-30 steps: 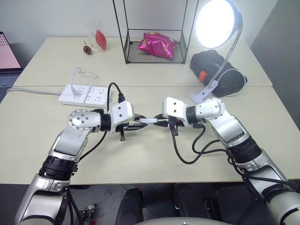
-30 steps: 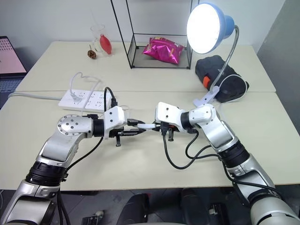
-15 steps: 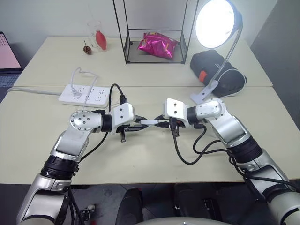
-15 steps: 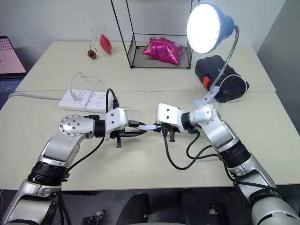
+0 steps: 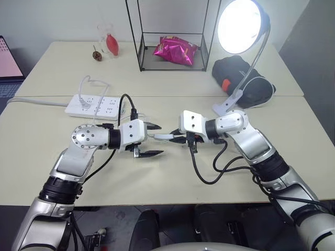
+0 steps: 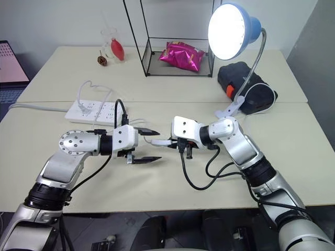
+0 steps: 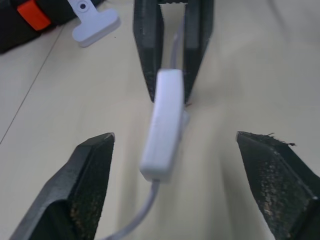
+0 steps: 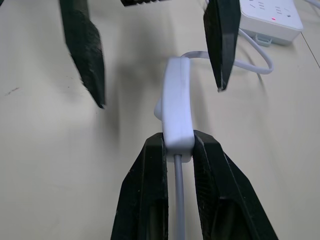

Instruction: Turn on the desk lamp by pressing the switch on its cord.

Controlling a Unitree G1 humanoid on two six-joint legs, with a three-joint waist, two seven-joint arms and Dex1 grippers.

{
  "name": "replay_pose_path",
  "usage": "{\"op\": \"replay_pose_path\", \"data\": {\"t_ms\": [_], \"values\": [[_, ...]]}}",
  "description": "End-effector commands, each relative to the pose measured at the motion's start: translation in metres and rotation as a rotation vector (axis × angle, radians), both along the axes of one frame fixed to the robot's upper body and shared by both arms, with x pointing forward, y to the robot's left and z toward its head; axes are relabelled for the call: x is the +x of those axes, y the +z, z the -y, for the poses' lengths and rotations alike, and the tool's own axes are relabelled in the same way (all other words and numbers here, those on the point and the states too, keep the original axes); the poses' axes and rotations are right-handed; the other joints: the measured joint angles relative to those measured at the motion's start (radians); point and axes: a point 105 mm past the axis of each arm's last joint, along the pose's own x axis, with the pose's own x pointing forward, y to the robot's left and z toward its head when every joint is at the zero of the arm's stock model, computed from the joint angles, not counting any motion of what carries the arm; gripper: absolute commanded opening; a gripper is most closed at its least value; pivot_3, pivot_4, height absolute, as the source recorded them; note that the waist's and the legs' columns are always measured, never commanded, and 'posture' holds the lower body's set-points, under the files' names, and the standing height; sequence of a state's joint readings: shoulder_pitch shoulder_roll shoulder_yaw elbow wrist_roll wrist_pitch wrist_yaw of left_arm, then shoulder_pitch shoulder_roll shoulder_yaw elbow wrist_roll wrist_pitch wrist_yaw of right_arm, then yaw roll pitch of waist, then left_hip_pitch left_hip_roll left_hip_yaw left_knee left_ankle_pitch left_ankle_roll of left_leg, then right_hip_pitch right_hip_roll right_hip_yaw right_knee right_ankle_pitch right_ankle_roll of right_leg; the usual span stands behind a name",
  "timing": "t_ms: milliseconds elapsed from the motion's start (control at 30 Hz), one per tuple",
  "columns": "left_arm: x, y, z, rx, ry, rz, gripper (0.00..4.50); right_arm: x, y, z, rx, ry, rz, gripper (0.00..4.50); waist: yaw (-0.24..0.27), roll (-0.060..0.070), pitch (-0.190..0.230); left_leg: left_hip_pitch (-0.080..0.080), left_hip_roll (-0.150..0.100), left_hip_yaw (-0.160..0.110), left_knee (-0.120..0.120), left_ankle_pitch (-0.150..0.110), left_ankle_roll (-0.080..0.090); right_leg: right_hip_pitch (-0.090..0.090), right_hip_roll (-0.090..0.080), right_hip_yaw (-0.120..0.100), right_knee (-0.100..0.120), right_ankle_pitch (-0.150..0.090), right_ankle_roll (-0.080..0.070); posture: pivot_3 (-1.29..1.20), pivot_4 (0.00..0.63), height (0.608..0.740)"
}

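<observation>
Flanking the switch (image 8: 178, 107): left gripper's open fingers

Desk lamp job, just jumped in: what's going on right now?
The right gripper is shut on the end of the switch, holding it above the table. The left gripper is open, its fingers on either side of the switch without touching it. The desk lamp is lit, so the press looks done.

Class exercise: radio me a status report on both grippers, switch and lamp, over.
Left gripper open, clear of switch. Right gripper shut on switch. Desk lamp lit. Nothing in the way.
</observation>
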State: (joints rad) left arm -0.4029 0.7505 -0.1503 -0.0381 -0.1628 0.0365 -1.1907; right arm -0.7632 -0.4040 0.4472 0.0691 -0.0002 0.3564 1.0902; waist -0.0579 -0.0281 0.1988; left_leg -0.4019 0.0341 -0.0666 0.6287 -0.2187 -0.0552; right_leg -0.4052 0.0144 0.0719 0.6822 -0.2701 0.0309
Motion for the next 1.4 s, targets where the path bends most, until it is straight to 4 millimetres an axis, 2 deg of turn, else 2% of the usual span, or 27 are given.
{"op": "replay_pose_path", "data": {"t_ms": [33, 200, 433, 500, 533, 667, 767, 833, 1000, 1067, 1167, 1400], "values": [[-0.008, 0.022, -0.011, -0.028, 0.016, 0.033, 4.5, 0.015, 0.004, -0.001, 0.019, 0.005, 0.035, 0.34, -0.001, 0.0, 0.0, 0.0, 0.0, 0.0, 0.0, 0.0, 0.0, 0.0, 0.0, 0.0, 0.0, 0.0, 0.0, 0.0, 0.15, 0.74], [-0.017, 0.023, -0.023, -0.036, 0.071, 0.006, 4.5, 0.03, -0.01, 0.002, 0.002, -0.01, 0.034, 0.34, -0.001, 0.0, 0.0, 0.0, 0.0, 0.0, 0.0, 0.0, 0.0, 0.0, 0.0, 0.0, 0.0, 0.0, 0.0, 0.0, 0.15, 0.74], [-0.022, 0.022, -0.034, -0.041, 0.127, 0.004, 4.5, 0.037, -0.03, 0.01, -0.054, -0.002, 0.004, 0.34, 0.001, 0.0, 0.0, 0.0, 0.0, 0.0, 0.0, 0.0, 0.0, 0.0, 0.0, 0.0, 0.0, 0.0, -0.001, 0.0, 0.15, 0.74], [-0.022, 0.02, -0.037, -0.043, 0.146, 0.002, 4.5, 0.039, -0.031, 0.012, -0.054, -0.005, 0.002, 1.05, 0.001, 0.0, 0.0, 0.0, 0.0, 0.0, 0.0, 0.0, 0.0, 0.0, 0.0, 0.0, 0.0, 0.0, -0.001, 0.0, 0.15, 0.74], [-0.02, 0.018, -0.04, -0.046, 0.17, 0.0, 4.5, 0.039, -0.03, 0.013, -0.044, -0.009, 0.001, 1.17, 0.001, 0.0, 0.0, 0.0, 0.0, 0.0, 0.0, 0.0, 0.0, 0.0, 0.0, 0.0, 0.0, 0.0, -0.001, 0.0, 0.15, 0.74], [-0.018, 0.012, -0.049, -0.073, 0.232, -0.01, 4.5, 0.038, -0.019, 0.015, 0.001, -0.01, -0.011, 2.15, 0.0, 0.0, 0.0, 0.0, 0.0, 0.0, 0.0, 0.0, 0.0, 0.0, 0.0, 0.0, 0.0, 0.0, -0.001, 0.0, 0.15, 0.74], [-0.021, 0.011, -0.055, -0.123, 0.276, -0.046, 4.5, 0.031, -0.009, 0.025, 0.017, -0.006, -0.003, 2.85, 0.001, 0.001, 0.0, 0.0, 0.0, 0.0, 0.0, 0.0, 0.0, 0.0, 0.0, 0.0, 0.0, 0.0, -0.001, 0.0, 0.15, 0.74], [-0.024, 0.01, -0.059, -0.132, 0.289, -0.07, 4.5, 0.023, -0.002, 0.034, 0.021, 0.0, 0.004, 3.48, 0.002, 0.0, 0.0, 0.0, 0.0, 0.0, -0.001, 0.0, 0.0, 0.0, -0.001, 0.0, 0.0, 0.001, -0.001, 0.0, 0.15, 0.74], [-0.029, 0.005, -0.074, -0.064, 0.353, -0.078, 4.5, -0.01, 0.021, 0.058, 0.006, 0.02, 0.071, 4.47, 0.005, 0.001, 0.0, -0.001, 0.0, -0.001, -0.001, 0.0, 0.0, 0.0, -0.001, 0.0, -0.001, 0.0, 0.0, 0.0, 0.15, 0.74], [-0.03, 0.007, -0.078, -0.059, 0.365, -0.066, 4.5, -0.023, 0.03, 0.064, 0.024, -0.003, 0.07, 4.47, 0.005, 0.001, 0.001, -0.001, 0.0, 0.0, -0.001, 0.0, 0.0, 0.0, -0.001, 0.0, -0.001, 0.0, 0.0, 0.0, 0.15, 0.74], [-0.031, 0.011, -0.078, -0.061, 0.37, -0.061, 4.5, -0.031, 0.038, 0.076, 0.052, -0.091, 0.069, 4.47, 0.006, 0.001, 0.001, 0.0, 0.0, -0.001, -0.001, 0.0, 0.0, 0.0, -0.001, 0.0, 0.0, -0.001, 0.0, 0.0, 0.15, 0.74], [-0.033, 0.015, -0.068, -0.046, 0.343, -0.064, 4.5, -0.04, 0.03, 0.085, 0.045, -0.172, 0.046, 4.47, 0.003, 0.001, 0.0, 0.001, 0.0, 0.001, 0.0, 0.0, 0.0, 0.0, -0.001, 0.001, 0.0, 0.0, 0.0, 0.0, 0.15, 0.74]]}}
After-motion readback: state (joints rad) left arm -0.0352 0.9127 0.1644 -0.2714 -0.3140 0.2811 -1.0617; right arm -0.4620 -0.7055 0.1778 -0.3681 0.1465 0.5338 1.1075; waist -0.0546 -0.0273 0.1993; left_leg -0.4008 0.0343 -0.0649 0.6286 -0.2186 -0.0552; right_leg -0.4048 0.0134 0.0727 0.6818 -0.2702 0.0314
